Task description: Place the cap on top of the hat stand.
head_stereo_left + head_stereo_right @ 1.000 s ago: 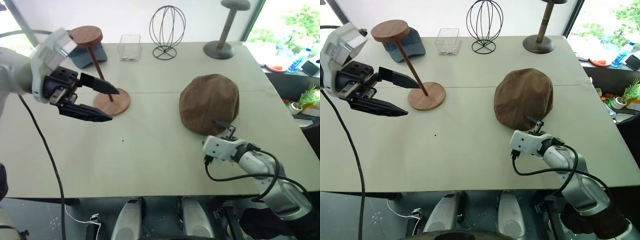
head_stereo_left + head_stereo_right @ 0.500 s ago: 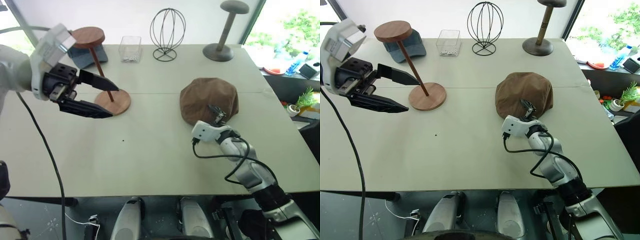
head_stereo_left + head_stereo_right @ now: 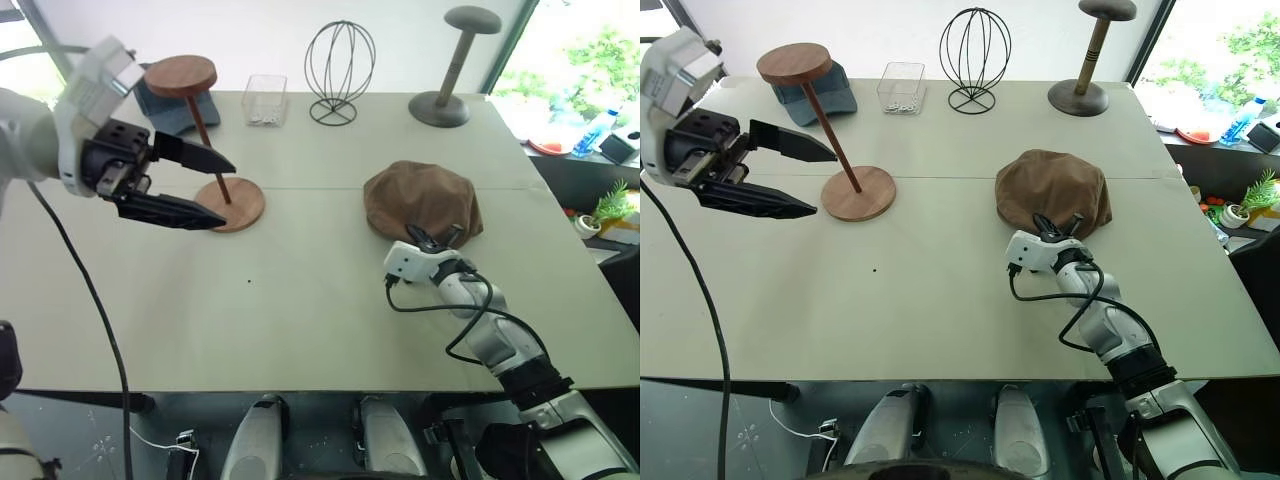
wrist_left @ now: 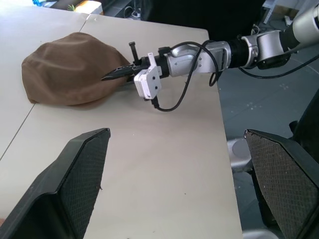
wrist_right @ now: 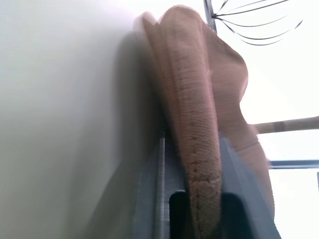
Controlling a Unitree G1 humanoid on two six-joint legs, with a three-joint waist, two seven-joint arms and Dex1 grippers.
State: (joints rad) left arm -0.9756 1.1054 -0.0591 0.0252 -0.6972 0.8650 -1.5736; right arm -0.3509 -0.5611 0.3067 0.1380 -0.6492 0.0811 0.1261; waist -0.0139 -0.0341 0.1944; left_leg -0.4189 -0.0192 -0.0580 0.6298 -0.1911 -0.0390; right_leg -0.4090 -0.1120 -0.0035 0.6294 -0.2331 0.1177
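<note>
Risk: the cap (image 3: 422, 200) is pinched only by its near edge, so it could be dragged across the tabletop (image 3: 320, 300) or slip free when lifted.
Right gripper (image 3: 1058, 226): jaws are closed on the cap's brim hem, as seen between them in the right wrist view.
Left gripper (image 3: 205, 190): jaws are spread wide, nothing held, close beside the stand (image 3: 208, 130).
Cap: lies on the tabletop, well apart from the stand.
</note>
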